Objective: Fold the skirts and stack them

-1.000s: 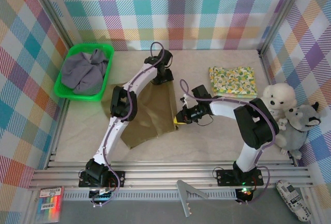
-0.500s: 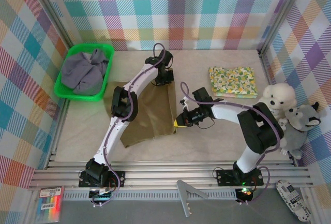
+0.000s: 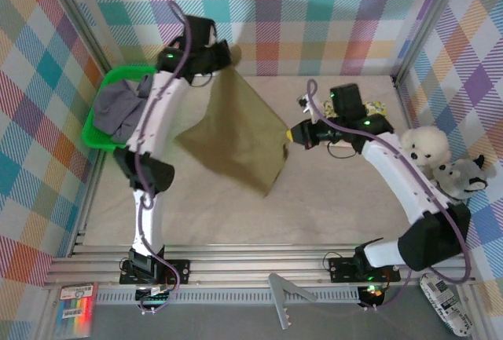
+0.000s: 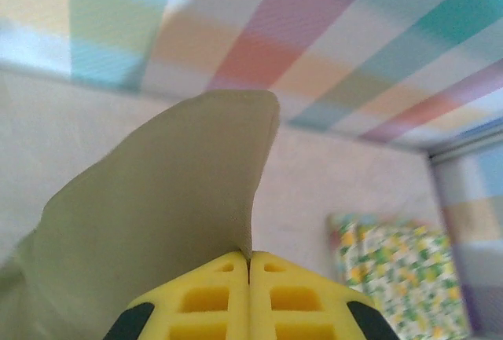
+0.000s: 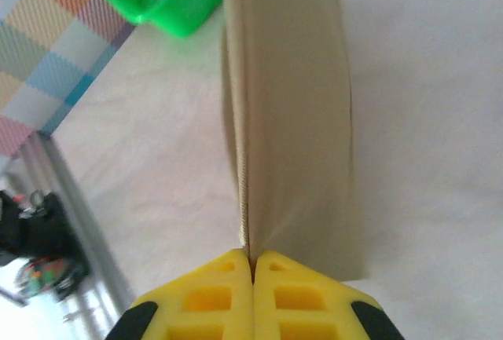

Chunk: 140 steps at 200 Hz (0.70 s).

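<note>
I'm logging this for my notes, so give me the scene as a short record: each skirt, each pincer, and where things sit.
Olive skirt: hanging spread between both pincers
Left pincer: shut on an olive skirt corner, raised high
Right pincer: shut on the olive skirt's opposite edge
Floral skirt: folded flat on the table
Grey skirt: bunched in the green basket

The olive-brown skirt (image 4: 157, 230) is pinched by the left gripper (image 4: 249, 265), whose yellow fingers are pressed together. A fold of it is raised above them. The floral skirt (image 4: 397, 277) is seen folded flat on the table (image 4: 314, 191), at the lower right.
</note>
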Available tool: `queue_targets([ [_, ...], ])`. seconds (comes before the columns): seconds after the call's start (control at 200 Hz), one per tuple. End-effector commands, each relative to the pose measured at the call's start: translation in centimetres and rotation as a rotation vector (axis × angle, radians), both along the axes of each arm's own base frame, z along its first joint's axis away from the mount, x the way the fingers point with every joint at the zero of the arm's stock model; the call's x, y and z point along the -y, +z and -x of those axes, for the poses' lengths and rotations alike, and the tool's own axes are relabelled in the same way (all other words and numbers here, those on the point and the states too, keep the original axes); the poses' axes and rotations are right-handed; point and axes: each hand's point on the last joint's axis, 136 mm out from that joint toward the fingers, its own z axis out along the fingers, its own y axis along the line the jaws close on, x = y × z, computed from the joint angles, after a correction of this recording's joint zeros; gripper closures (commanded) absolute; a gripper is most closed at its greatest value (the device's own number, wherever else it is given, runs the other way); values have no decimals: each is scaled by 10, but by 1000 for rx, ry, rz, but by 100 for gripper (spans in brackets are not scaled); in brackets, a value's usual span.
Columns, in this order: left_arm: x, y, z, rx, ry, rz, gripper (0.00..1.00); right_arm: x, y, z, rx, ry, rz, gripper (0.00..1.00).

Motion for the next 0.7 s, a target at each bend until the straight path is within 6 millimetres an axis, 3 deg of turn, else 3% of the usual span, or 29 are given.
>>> queue_targets([
  [0.0,-11,67,31,158,-6,-22,100,20,30,1,206,27,149,100],
  [0.16,-13,127,79,262,-90,55,100,21,107,19,430,66,83,100],
  [0.36,-8,157,126,299,-189,176,100,28,172,50,742,71,-7,100],
  [0.445,-8,159,134,295,-197,199,100,35,180,47,837,18,2,100],
  [0.535,-7,154,131,285,-195,196,100,42,178,29,865,-44,47,100],
  [0.695,-7,119,90,229,-124,117,100,45,150,-20,800,-92,105,100],
])
